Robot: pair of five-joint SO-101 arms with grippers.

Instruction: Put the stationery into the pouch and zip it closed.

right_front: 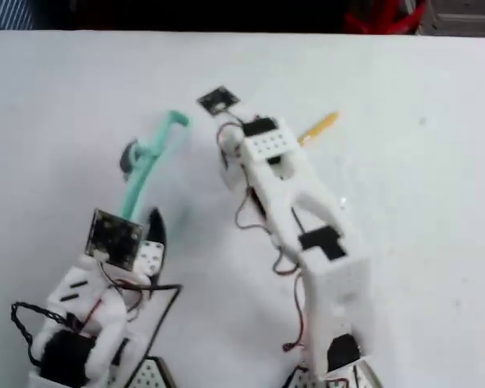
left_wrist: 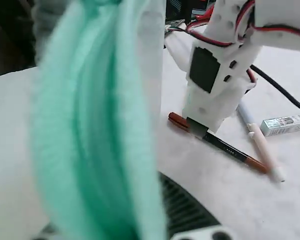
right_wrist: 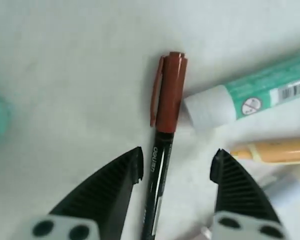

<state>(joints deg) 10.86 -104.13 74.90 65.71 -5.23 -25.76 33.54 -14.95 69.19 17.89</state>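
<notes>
Right claw (right_wrist: 177, 159) is wide open with nothing in it, straddling the brown-capped pen (right_wrist: 162, 145) lying on the desk (right_wrist: 65, 75); the pen looks light, stiff and slick, so I'd pinch it mid-barrel; left claw (right_front: 148, 233) looks clamped on the floppy mint pouch (left_wrist: 100, 125); there's white print on the barrel, and a barcode on the tube (right_wrist: 250, 100) beside it.

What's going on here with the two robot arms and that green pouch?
The left gripper holds the green pouch. The right gripper hangs over a brown-capped pen lying on the table, its fingers open on either side of it, not closed on it. A green-and-white tube and an orange pen lie close by on the table, also outside the pouch.
</notes>
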